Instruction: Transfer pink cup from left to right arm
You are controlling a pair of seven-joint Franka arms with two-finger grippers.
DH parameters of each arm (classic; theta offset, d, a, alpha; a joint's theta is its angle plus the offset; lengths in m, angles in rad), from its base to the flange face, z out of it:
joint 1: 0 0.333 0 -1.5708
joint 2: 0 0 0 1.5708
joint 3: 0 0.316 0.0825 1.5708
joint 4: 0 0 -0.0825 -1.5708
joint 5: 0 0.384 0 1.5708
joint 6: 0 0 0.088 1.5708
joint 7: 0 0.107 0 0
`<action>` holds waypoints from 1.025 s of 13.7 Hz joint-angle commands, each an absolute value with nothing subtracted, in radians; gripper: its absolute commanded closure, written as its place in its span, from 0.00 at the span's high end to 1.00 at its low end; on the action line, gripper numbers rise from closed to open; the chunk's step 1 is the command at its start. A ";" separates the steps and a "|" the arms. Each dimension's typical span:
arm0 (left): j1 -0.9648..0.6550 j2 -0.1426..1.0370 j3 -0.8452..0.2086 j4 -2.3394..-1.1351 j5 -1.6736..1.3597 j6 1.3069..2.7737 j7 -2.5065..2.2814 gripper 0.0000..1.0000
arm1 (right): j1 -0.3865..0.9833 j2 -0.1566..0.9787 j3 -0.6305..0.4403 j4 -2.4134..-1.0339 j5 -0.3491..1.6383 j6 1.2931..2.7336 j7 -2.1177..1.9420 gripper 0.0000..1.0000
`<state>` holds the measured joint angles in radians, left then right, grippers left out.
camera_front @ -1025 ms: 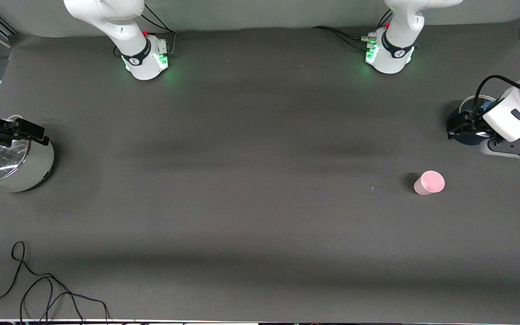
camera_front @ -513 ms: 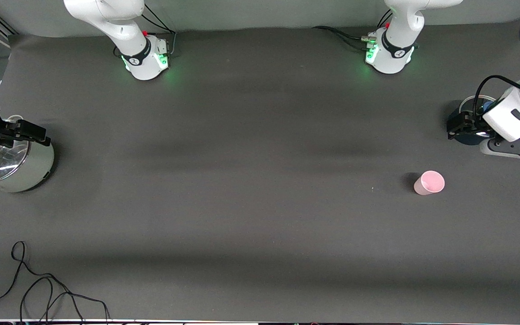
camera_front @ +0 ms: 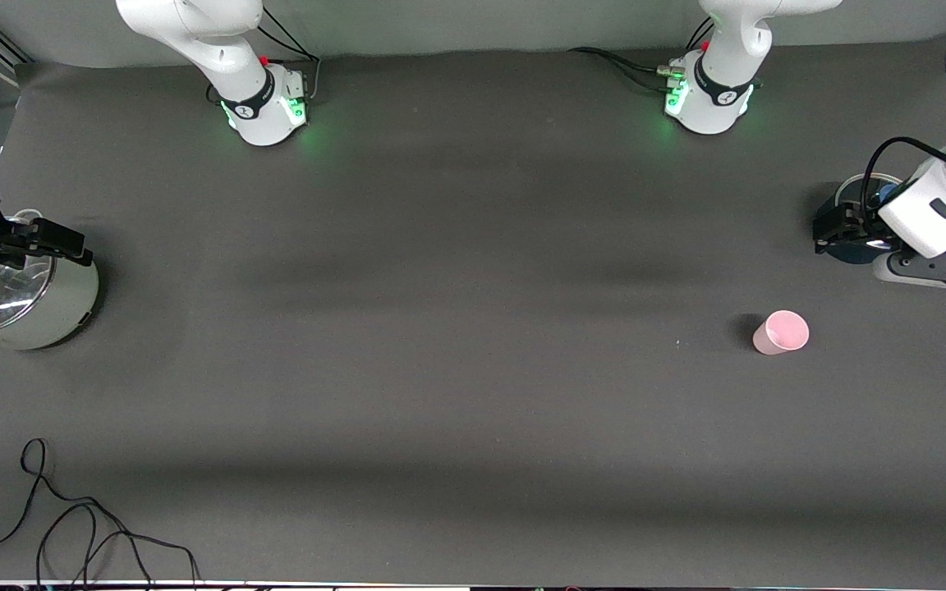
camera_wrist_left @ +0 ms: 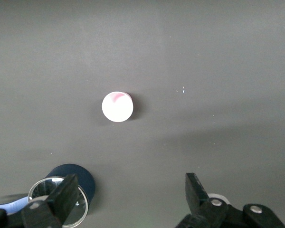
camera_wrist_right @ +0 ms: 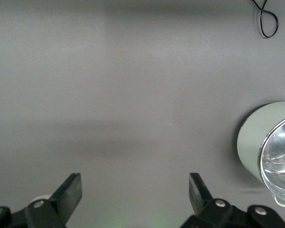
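Note:
The pink cup (camera_front: 781,332) stands upright on the dark table toward the left arm's end, with nothing touching it. It also shows from above in the left wrist view (camera_wrist_left: 117,106), well clear of the fingers. My left gripper (camera_front: 830,230) is open and empty, hovering over a dark blue container; in its own view (camera_wrist_left: 131,190) the jaws stand wide apart. My right gripper (camera_front: 62,242) is open and empty at the right arm's end of the table, over the rim of a cream-white pot; it also shows in the right wrist view (camera_wrist_right: 134,187).
A dark blue container with a glass-rimmed top (camera_wrist_left: 61,192) stands under the left gripper, farther from the front camera than the cup. A cream-white pot (camera_front: 29,300) (camera_wrist_right: 270,147) stands at the right arm's end. A black cable (camera_front: 71,525) lies near the front edge.
The right gripper has shifted very slightly over the pot. The cup and the left arm have not moved.

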<state>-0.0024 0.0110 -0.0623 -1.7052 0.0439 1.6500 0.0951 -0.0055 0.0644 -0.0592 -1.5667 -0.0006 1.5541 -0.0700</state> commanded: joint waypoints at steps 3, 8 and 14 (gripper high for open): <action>-0.006 0.015 -0.058 -1.690 0.044 1.643 0.106 1.00 | 0.002 0.069 -0.064 -1.555 0.011 1.554 -0.071 1.00; -0.006 0.015 -0.058 -1.690 0.044 1.643 0.106 1.00 | 0.002 0.069 -0.064 -1.555 0.011 1.554 -0.071 1.00; -0.002 0.029 -0.054 -1.692 0.043 1.654 0.228 1.00 | 0.002 0.069 -0.064 -1.555 0.011 1.554 -0.071 1.00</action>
<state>-0.0021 0.0202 -0.0614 -1.7052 0.0439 1.6501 0.1510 -0.0055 0.0645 -0.0591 -1.5667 -0.0005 1.5541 -0.0700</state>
